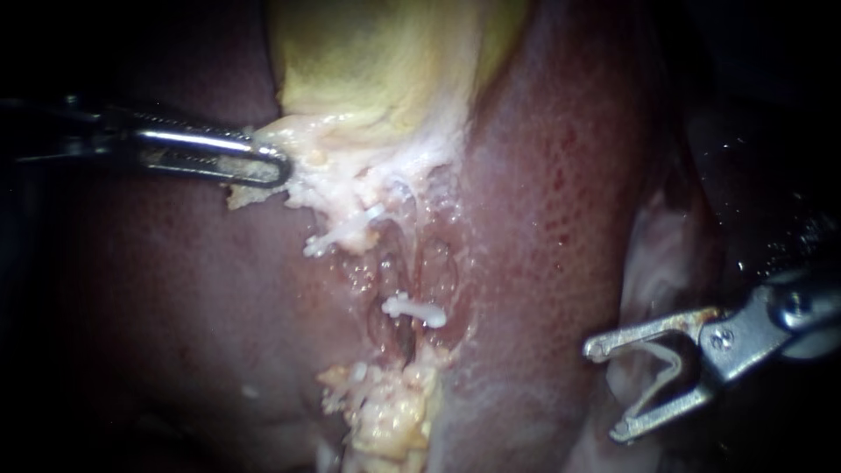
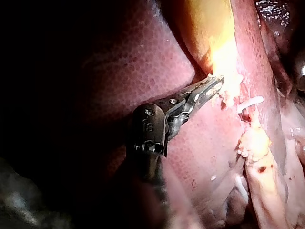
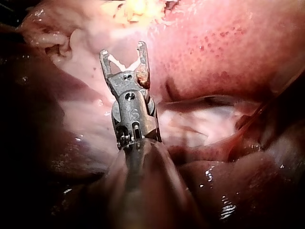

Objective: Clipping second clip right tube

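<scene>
The right instrument [image 1: 604,391] waits off to the side, over the pale fold beside the liver [image 1: 543,175] and well apart from the dissected bed. Its jaws stand wide but are not empty. A white loaded clip [image 1: 661,368] sits spread in a V between them, touching both, so they are grasping it. The left instrument [image 1: 279,166] has its jaws clenched on the pale tissue [image 1: 324,166] at the lower edge of the yellow gallbladder [image 1: 377,61] and holds it out to the side.

The work site is the raw hollow below that edge. Two white clips already lie there: an upper clip [image 1: 346,232] just under the pale tissue, and a lower clip [image 1: 413,308] set across a dark red tube [image 1: 396,282]. As the more rightward of the two, this is probably the right tube, though the strands are hard to tell apart.

The tube looks thin, soft and wet, so I judge it will be slippery, easy to flatten and easy to tear if dragged. It should not be pulled. The open clip is best slid around a bare stretch near the lower clip without touching it, with the tube's full width inside before closing.

A lump of yellow fat [image 1: 385,412] lies just below the hollow. No bench surface shows. The liver carries everything, and all around it is dark.
</scene>
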